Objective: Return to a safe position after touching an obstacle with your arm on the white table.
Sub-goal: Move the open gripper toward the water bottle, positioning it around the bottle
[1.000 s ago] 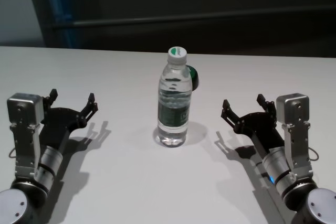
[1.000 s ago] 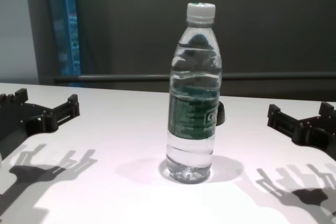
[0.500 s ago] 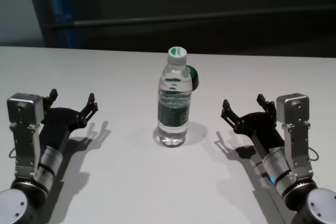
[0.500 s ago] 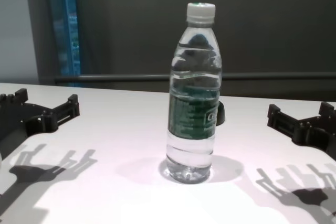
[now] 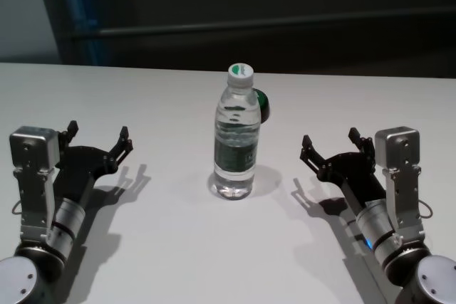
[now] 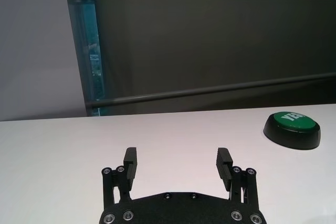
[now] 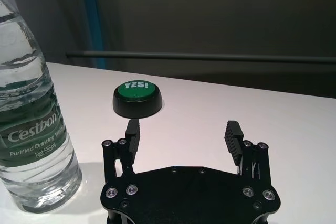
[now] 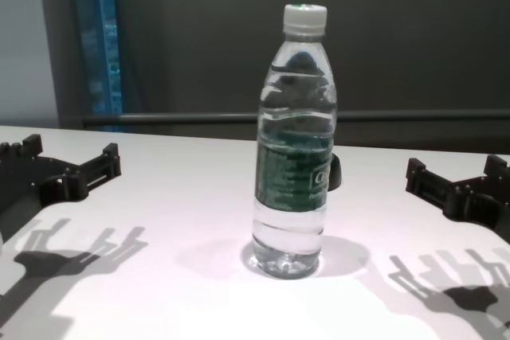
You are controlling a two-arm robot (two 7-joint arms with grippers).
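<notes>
Bottle point(image 5: 236, 139) upright mid-table point(image 5: 178, 247); left gripper point(image 5: 97, 139), right gripper point(image 5: 336, 146) apparently clear, fingers apart.

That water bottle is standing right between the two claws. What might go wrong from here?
1. The water bottle stands upright, tall and narrow, on the white table; a sideways brush from either arm would probably tip it.
2. The green button sits just behind the bottle, so a falling bottle might land on it.
3. The left gripper and right gripper are both open and low over the table, so their fingers might scrape it.
</notes>
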